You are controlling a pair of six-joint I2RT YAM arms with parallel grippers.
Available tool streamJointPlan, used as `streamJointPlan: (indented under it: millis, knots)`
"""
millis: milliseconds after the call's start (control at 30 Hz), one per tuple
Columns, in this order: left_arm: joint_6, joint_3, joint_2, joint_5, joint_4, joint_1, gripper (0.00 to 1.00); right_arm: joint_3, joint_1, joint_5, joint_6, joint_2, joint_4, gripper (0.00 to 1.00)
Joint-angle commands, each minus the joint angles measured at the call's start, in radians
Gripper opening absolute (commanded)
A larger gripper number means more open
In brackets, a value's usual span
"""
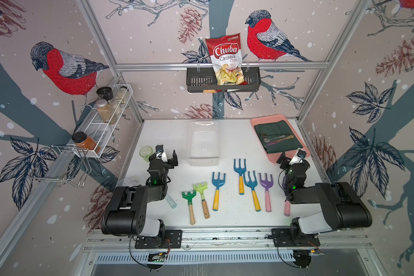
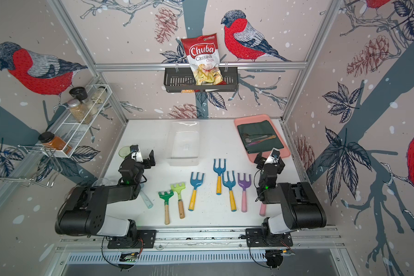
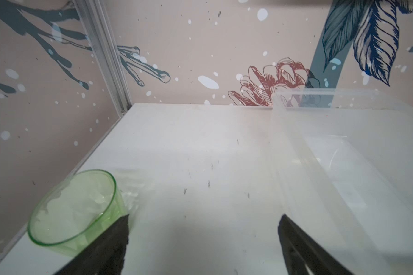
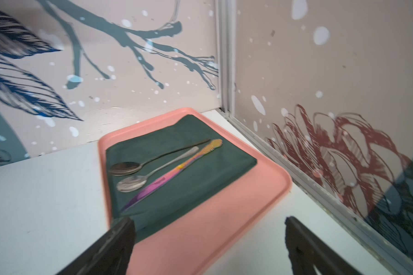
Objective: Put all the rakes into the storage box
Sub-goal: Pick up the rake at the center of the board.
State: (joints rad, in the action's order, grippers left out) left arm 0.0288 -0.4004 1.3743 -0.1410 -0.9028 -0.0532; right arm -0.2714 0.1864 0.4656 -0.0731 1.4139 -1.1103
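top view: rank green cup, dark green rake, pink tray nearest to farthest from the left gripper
1. green cup, just left of the left gripper
2. dark green rake, toward the front, middle
3. pink tray, far right corner

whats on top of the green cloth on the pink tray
A dark spoon, a silver spoon and a rainbow knife lie side by side on the cloth in the pink tray. Whatever lies beneath the cloth is hidden.
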Motion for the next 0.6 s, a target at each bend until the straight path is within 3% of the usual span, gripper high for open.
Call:
streamJointPlan:
  millis: [0,100,200,267,367,433,567]
  knots:
    - [0.143,-0.108,-0.094,-0.205,0.343,-0.023,0.96,-0.219,0.101,0.139,-0.026,-0.1,0.56,1.0]
    - [0.204,-0.145,-0.158,-0.211,0.458,-0.065,0.96,-0.46,0.125,-0.002,-0.238,-0.085,1.076,1.0]
    - [0.299,-0.208,-0.175,-0.092,0.614,-0.074,0.96,-0.584,0.196,-0.123,-0.314,-0.041,1.35,1.0]
    - [0.313,-0.253,-0.164,-0.005,0.711,-0.081,0.96,-0.612,0.278,-0.144,-0.336,-0.031,1.435,1.0]
    - [0.331,-0.267,-0.182,0.028,0.761,-0.112,0.96,-0.631,0.379,-0.207,-0.404,-0.023,1.524,0.99]
    - [0.356,-0.265,-0.206,0.041,0.778,-0.127,0.96,-0.625,0.44,-0.253,-0.45,-0.022,1.571,0.93]
    - [0.388,-0.254,-0.241,0.081,0.836,-0.142,0.96,-0.595,0.566,-0.227,-0.558,-0.04,1.626,0.85]
